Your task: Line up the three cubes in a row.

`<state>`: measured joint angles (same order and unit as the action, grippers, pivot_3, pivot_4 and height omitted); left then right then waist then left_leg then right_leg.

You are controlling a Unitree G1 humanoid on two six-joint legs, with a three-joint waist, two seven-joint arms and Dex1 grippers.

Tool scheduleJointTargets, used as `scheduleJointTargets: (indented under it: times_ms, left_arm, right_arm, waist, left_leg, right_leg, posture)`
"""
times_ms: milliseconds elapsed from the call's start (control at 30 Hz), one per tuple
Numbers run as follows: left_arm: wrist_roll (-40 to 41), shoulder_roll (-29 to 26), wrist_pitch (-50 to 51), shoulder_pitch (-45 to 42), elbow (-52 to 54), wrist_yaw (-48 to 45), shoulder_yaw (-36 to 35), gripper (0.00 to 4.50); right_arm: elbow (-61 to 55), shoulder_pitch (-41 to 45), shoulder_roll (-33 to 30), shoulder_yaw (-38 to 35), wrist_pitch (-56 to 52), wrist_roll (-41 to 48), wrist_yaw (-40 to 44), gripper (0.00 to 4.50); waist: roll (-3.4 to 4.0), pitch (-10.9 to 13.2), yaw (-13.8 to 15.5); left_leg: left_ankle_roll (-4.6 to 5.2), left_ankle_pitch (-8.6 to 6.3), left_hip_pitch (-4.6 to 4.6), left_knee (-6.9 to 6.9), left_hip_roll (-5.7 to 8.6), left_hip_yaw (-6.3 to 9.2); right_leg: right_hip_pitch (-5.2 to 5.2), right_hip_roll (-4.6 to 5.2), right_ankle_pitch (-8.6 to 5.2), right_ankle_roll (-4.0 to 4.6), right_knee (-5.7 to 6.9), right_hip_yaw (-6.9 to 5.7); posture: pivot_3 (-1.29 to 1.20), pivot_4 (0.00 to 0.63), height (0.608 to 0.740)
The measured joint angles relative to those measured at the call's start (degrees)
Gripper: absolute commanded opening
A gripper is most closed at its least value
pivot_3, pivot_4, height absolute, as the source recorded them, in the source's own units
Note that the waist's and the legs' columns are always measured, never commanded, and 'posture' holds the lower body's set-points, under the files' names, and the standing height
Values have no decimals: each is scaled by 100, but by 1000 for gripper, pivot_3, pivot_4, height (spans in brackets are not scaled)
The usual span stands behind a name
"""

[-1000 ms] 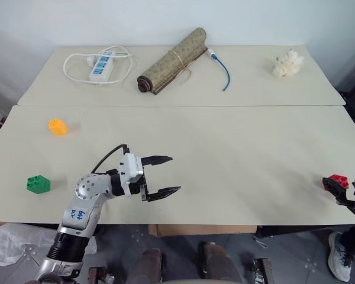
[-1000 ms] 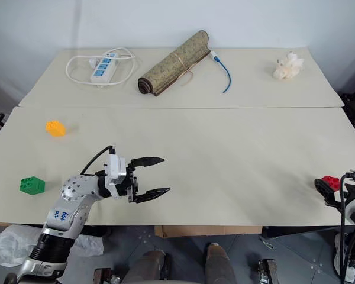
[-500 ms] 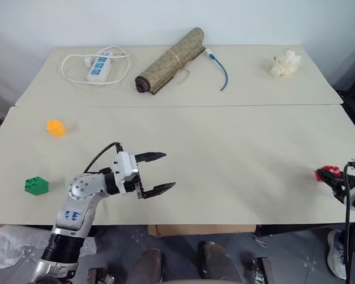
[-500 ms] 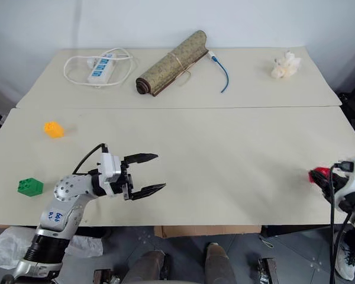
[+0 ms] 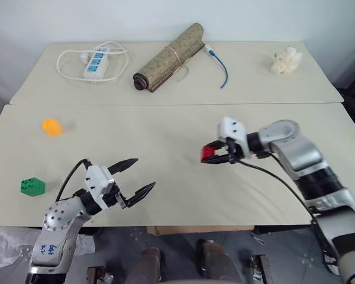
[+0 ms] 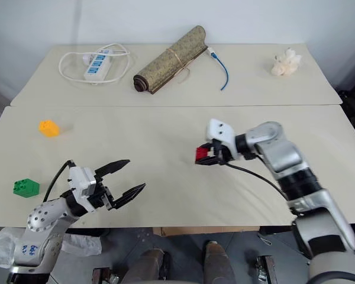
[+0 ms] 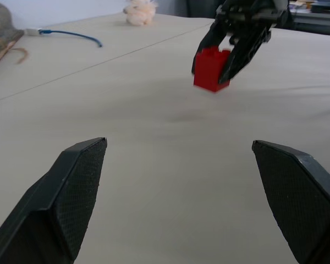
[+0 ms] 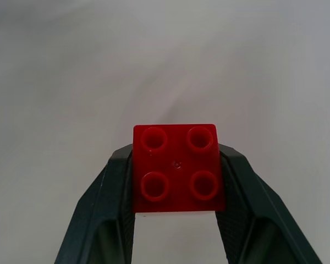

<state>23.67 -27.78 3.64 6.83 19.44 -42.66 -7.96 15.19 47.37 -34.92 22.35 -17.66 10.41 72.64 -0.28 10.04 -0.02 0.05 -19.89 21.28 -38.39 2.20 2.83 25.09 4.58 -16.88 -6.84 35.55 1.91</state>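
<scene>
Red cube (image 5: 208,153) clamped in right gripper (image 5: 216,155) above table (image 5: 183,177) middle, green cube (image 5: 33,186) and orange cube (image 5: 50,126) far left, left gripper (image 5: 136,177) spread wide, empty; carry step, next needs set-down in line with those 2.

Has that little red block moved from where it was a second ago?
Yes. The red block, pinched in the right gripper, has travelled from the table's right edge leftward to below the blue cable.

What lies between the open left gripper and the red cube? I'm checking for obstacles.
Nothing: in the left wrist view, bare table runs from the left gripper to the red cube held by the right gripper.
</scene>
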Motion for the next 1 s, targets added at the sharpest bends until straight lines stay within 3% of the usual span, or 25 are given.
scheduleJointTargets:
  times_ms: [333,633,833,1000]
  left_arm:
    - [-53,-1,-8,450,300,252,-109,4500]
    - [-153,-2,-8,722,468,510,-325,4500]
    - [-168,245,-121,1009,485,858,-578,4500]
    - [-117,1184,-647,1587,475,1578,-1368,4500]
  right_arm:
    - [226,92,599,215,370,-362,346,1514]
    - [335,101,827,234,285,-603,372,4476]
    - [372,84,880,-230,740,-351,309,4476]
    - [670,-350,1003,-1392,1941,794,1014,4476]
  waist:
    - [0,0,-25]
    - [0,0,-33]
    - [0,0,-28]
    - [-3,-1,-24]
  left_leg:
    - [1,-11,25,-43,1,-7]
    - [-1,-12,24,-58,-1,-10]
    - [0,-12,25,-59,1,-11]
    - [5,-18,21,-59,-2,-12]
  right_leg:
    - [25,-2,0,0,7,-6]
    - [26,-4,0,0,28,-2]
    - [27,-3,0,0,28,-2]
    - [19,-4,0,0,19,-3]
  posture:
    - [0,150,740]
    - [0,150,740]
    - [0,150,740]
    - [0,150,740]
